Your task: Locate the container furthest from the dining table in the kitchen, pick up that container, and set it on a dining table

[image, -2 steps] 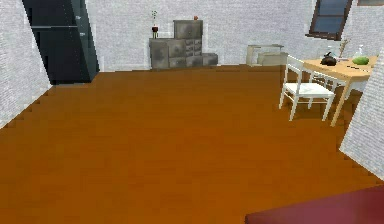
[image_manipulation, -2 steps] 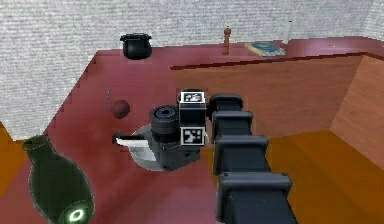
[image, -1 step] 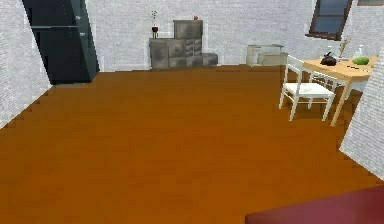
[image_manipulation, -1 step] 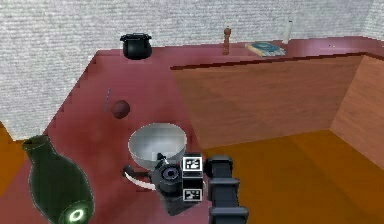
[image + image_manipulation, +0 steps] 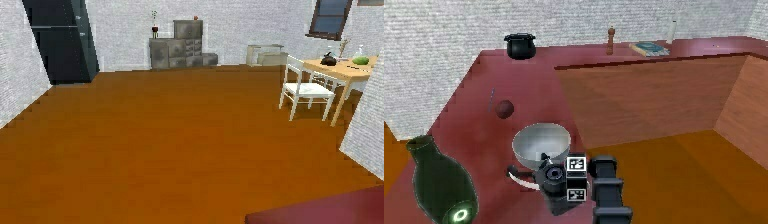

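White bowl (image 5: 541,143) near gripper (image 5: 522,178) — grey inside; black pot (image 5: 520,46) on counter (image 5: 482,75) beyond.

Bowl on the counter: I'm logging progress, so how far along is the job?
Done: the arm reaches over the counter, with the end effector at the bowl. In hand: the pick-up; I cannot tell whether it holds anything, as the bowl sits on the counter. Left: lifting it and setting it on the dining table.
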Motion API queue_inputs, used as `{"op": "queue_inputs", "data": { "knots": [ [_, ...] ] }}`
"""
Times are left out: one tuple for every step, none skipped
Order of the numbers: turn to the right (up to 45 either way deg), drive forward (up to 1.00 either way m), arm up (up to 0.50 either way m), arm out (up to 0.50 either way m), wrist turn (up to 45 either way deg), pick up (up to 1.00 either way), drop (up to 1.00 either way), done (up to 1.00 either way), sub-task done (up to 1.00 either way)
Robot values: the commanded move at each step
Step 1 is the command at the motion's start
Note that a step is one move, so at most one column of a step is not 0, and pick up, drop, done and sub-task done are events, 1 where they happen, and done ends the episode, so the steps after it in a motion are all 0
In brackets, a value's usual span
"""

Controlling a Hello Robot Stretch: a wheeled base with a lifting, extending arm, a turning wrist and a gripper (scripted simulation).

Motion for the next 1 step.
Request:
{"op": "queue_inputs", "data": {
  "knots": [
    [0.0,0.00,0.10,0.00,0.0,0.00,0.00,0.00,0.00]
  ]
}}
